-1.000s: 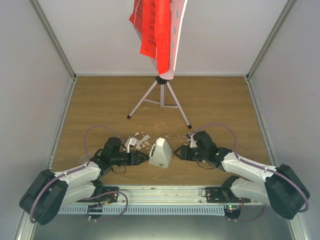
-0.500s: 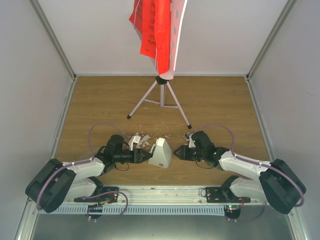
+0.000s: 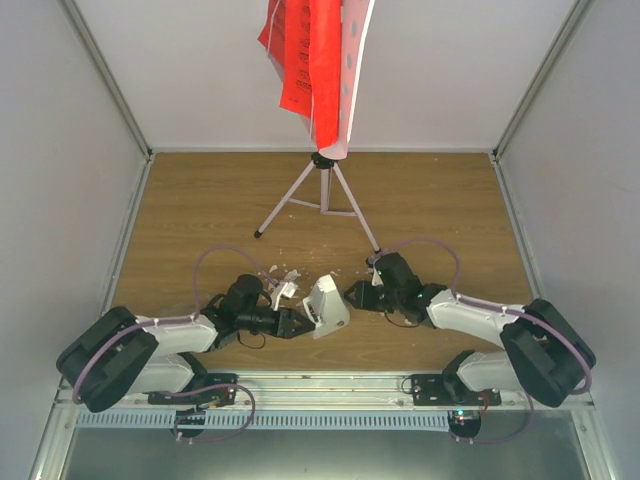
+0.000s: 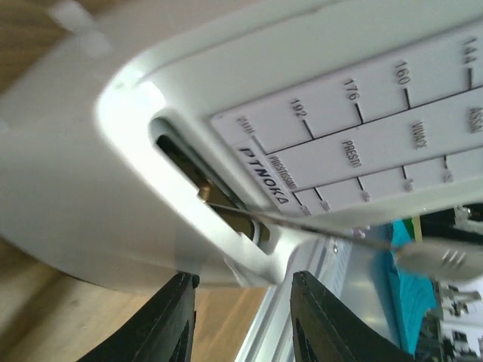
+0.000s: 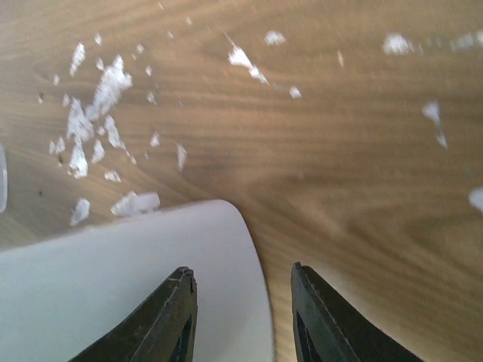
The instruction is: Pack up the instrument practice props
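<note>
Three white walls box in a brown wood-grain table. Silver frame posts run up at the sides. A metal rail lies along the near edge by both arm bases. White crumbs are scattered near centre, more in the right wrist view.

The stand is at far centre: silver tripod legs splayed on the wood, with the pale perforated plate up top, seen almost edge-on. The red sheets hang on the plate's left face.

The metronome is near centre, between the two grippers. It is small, white, pyramid-shaped and standing upright. The left wrist view shows its face close up: a printed tempo scale with 144, 160, 176 and 192, a dark slot, a thin pendulum rod and a grey weight.

The left gripper is at the metronome's near-left side. Its jaws are apart, and the fingers sit right beside the white body; contact cannot be told. The right gripper is just beside the metronome's far-right side. Its jaws are apart too, fingertips over a white curved surface and bare wood, clamped on nothing.
</note>
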`<state>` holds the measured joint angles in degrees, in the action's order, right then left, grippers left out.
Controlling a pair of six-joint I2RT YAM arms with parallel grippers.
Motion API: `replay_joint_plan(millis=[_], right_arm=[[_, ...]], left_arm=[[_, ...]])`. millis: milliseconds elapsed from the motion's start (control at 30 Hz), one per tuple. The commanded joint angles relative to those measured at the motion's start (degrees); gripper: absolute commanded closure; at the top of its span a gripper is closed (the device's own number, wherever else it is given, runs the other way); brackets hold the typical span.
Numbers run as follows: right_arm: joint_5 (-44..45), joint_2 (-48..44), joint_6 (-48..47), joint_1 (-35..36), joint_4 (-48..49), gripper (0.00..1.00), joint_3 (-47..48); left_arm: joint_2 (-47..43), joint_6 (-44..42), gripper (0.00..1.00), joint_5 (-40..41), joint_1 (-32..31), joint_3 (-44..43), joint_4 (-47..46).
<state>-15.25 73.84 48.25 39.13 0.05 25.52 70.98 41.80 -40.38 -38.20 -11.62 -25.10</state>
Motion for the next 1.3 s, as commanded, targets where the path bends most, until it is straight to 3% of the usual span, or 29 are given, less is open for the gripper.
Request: replay_joint_plan(millis=[0, 200, 500, 600, 733, 867, 967, 1100, 1267], right_arm=[[-0.10, 2.26, -3.36, 0.50, 2.05, 0.62, 4.95], [5.26, 1.16, -6.71, -0.75, -3.04, 0.59, 8.40], [9.59, -12.60, -6.52, -2.33, -14.90, 0.37, 4.38], [8.21, -17.73, -4.81, -2.31, -17.42, 0.34, 1.03], [2.90, -23.36, -0.84, -2.03, -16.52, 0.32, -3.95], [-2.05, -25.71, 2.57, -0.32, -11.87, 0.33, -8.18], [-2.55, -24.17, 4.33, 1.91, -8.78, 0.39, -9.54], [-2.60, -21.39, 6.28, 3.77, -3.98, 0.48, -10.35], [-1.25, -18.64, 6.67, 4.18, -1.67, 0.50, -10.44]], left_arm=[[2.15, -1.05, 0.62, -0.14, -3.84, -3.31, -5.08], [-1.44, -0.70, 0.54, 5.32, -5.05, -4.12, -0.85], [-18.82, -2.54, 0.34, 15.88, -3.96, -4.53, 20.49], [-22.05, -3.13, 0.30, 15.62, -0.99, -5.84, 24.31], [-18.78, -3.34, 0.24, 8.96, 6.60, -6.04, 22.14], [-12.12, -1.89, 0.26, 2.53, 9.43, -6.33, 13.79], [-7.29, -2.37, 0.29, 0.21, 9.45, -8.53, 10.57], [-2.33, -4.44, 0.36, -1.96, 9.41, -11.58, 10.42], [1.29, -5.99, 0.45, -4.30, 9.43, -12.73, 11.17]])
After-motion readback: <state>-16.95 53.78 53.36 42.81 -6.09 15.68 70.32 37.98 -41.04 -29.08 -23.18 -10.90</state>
